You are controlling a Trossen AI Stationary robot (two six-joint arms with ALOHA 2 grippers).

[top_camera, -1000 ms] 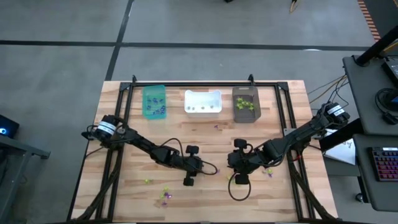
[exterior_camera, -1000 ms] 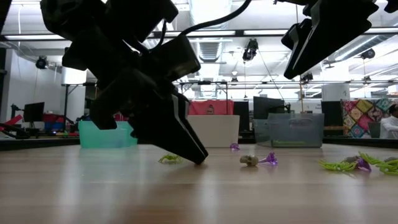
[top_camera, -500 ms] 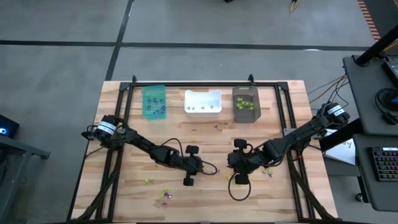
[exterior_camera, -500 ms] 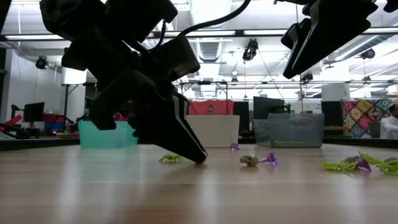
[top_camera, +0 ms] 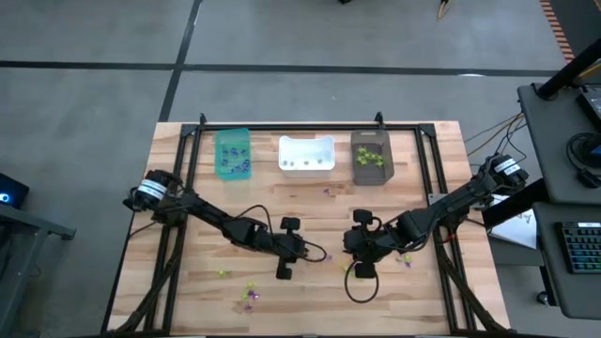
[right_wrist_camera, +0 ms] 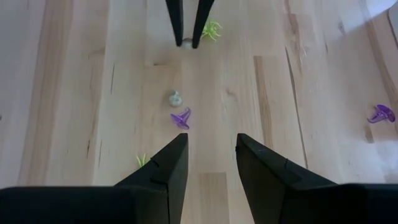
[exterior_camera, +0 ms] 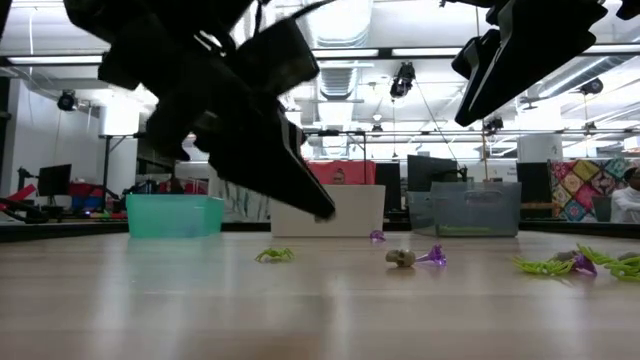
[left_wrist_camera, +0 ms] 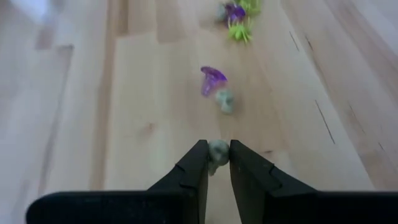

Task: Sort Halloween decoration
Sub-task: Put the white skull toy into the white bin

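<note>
Three bins [top_camera: 304, 154] line the table's far edge (teal, white, brown). The left gripper [left_wrist_camera: 217, 155] pinches one pale trinket [left_wrist_camera: 217, 149] above the table; the right gripper [right_wrist_camera: 210, 163] hangs parted, empty. Loose trinkets [left_wrist_camera: 214, 79] defy exact counting.

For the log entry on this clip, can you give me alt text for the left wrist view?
The left gripper has its jaws pinched on a small pale greyish trinket above the wooden table. Farther along the boards lie a purple trinket beside another greyish one, and beyond them a cluster of lime-green and purple pieces.
</note>
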